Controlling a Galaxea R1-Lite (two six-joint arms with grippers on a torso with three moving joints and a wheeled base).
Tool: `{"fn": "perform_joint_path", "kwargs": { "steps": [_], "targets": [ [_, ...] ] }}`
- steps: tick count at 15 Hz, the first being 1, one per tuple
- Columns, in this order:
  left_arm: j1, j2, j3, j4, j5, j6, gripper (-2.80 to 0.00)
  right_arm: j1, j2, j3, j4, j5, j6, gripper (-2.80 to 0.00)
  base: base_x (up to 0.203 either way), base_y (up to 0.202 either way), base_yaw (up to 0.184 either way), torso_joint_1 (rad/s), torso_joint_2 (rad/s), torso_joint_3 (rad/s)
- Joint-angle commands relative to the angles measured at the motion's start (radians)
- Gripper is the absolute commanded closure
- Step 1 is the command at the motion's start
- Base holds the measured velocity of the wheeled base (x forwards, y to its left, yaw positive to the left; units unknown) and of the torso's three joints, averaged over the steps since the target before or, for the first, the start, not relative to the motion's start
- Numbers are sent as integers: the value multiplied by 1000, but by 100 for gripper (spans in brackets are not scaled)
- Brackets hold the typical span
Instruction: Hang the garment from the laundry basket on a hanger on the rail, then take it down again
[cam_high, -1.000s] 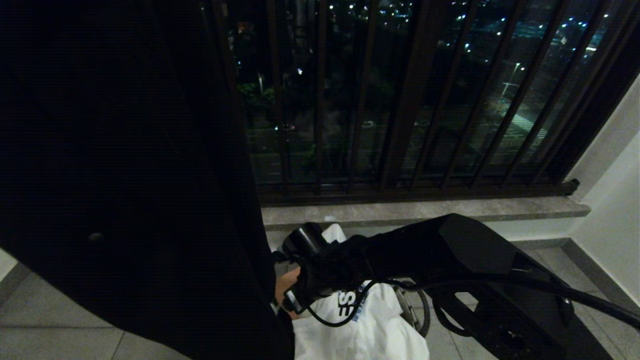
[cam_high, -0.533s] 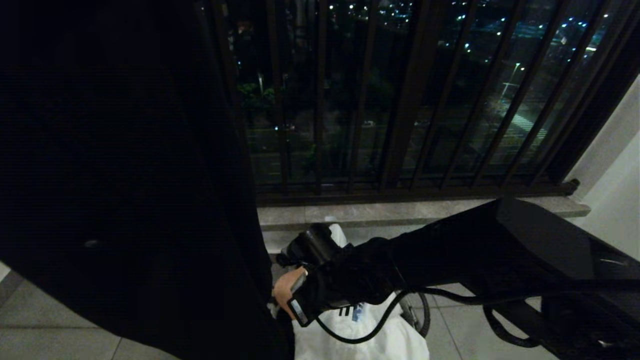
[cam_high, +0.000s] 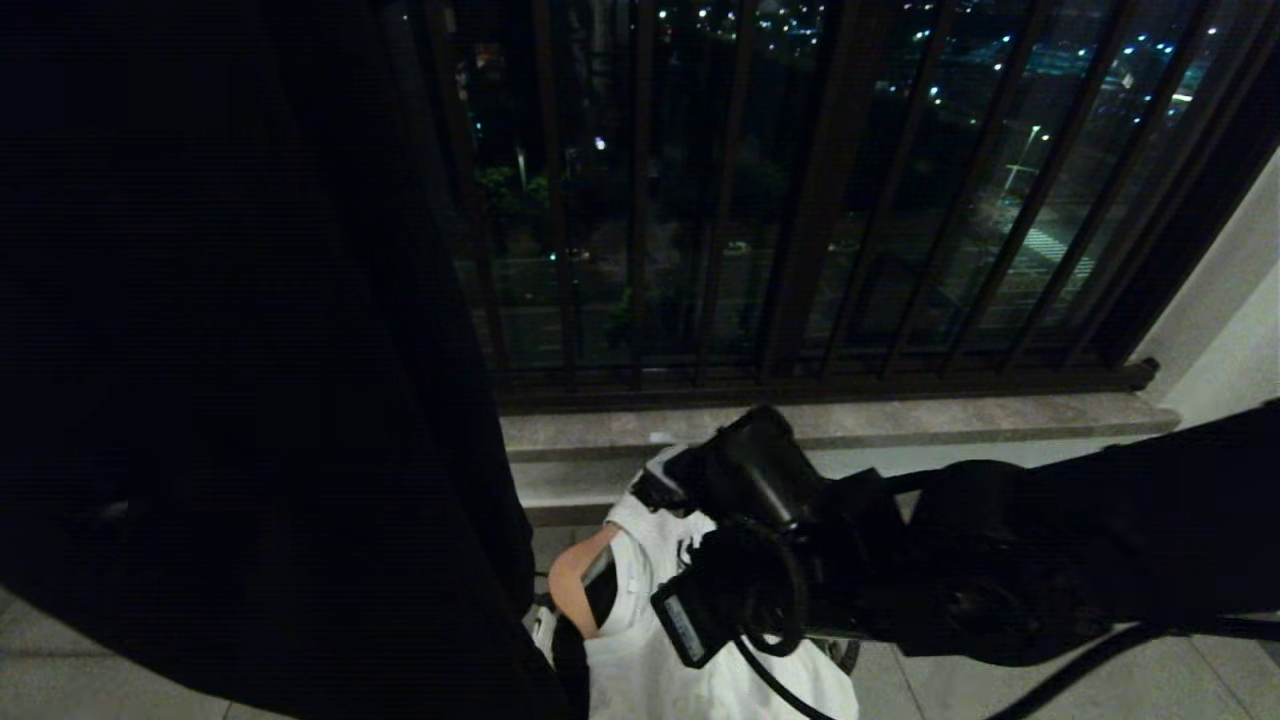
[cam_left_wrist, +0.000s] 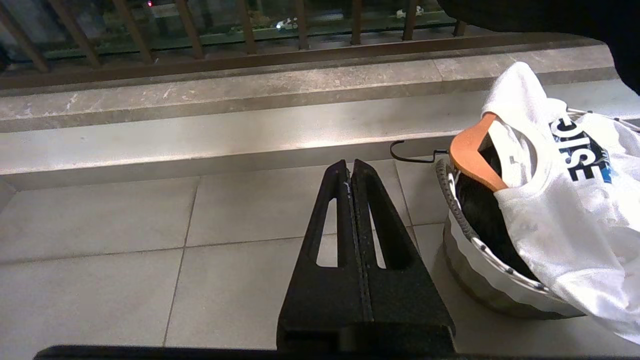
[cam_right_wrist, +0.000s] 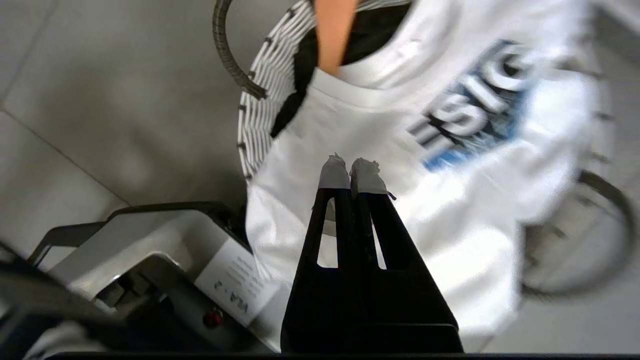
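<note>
White T-shirt on a hanger lies in the laundry basket on the balcony floor.

The right gripper (cam_right_wrist: 352, 172) hovers over the white T-shirt (cam_right_wrist: 400, 150), its taped fingertips (cam_right_wrist: 334, 172) pressed together on nothing. The shirt, on an orange wooden hanger (cam_left_wrist: 472, 157), drapes over the laundry basket (cam_left_wrist: 492, 285), which stands on the tiled floor (cam_left_wrist: 150, 250) near the stone step (cam_left_wrist: 200, 120) below the window bars (cam_high: 640, 200). The left gripper (cam_left_wrist: 352, 167) is closed and empty, left of the basket. A dark garment (cam_high: 250, 350) hangs at left.

white shirt (cam_right_wrist: 400, 165) print motion-blurred, basket (cam_left_wrist: 480, 280) interior mostly covered, shirt hem cut off by the edge
</note>
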Motion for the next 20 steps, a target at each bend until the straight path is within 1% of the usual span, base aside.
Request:
{"fn": "perform_joint_path", "kwargs": {
  "steps": [1, 4, 7, 8, 9, 11, 12, 13, 16, 19, 20],
  "targets": [
    [0, -1, 3, 0, 0, 0, 0, -3, -168, 72, -1, -9, 1, 0, 0, 0, 0, 0, 0, 0],
    [0, -1, 3, 0, 0, 0, 0, -27, -362, 182, 2, -51, 0, 0, 0, 0, 0, 0, 0, 0],
    [0, -1, 3, 0, 0, 0, 0, -96, -557, 268, 17, -89, -1, 0, 0, 0, 0, 0, 0, 0],
    [0, -1, 3, 0, 0, 0, 0, -149, -622, 282, 33, -95, -2, 0, 0, 0, 0, 0, 0, 0],
    [0, -1, 3, 0, 0, 0, 0, -221, -665, 293, 45, -101, -5, 0, 0, 0, 0, 0, 0, 0],
    [0, -1, 3, 0, 0, 0, 0, -399, -757, 316, 57, -118, -16, 0, 0, 0, 0, 0, 0, 0],
    [0, -1, 3, 0, 0, 0, 0, -470, -821, 326, 62, -123, -20, 0, 0, 0, 0, 0, 0, 0],
    [0, -1, 3, 0, 0, 0, 0, -507, -880, 332, 66, -127, -23, 0, 0, 0, 0, 0, 0, 0],
    [0, -1, 3, 0, 0, 0, 0, -574, -1075, 353, 79, -143, -28, 0, 0, 0, 0, 0, 0, 0],
    [0, -1, 3, 0, 0, 0, 0, -645, -1272, 355, 185, -168, -35, 0, 0, 0, 0, 0, 0, 0],
    [0, -1, 3, 0, 0, 0, 0, -684, -1332, 349, 235, -198, -39, 0, 0, 0, 0, 0, 0, 0]
  ]
}}
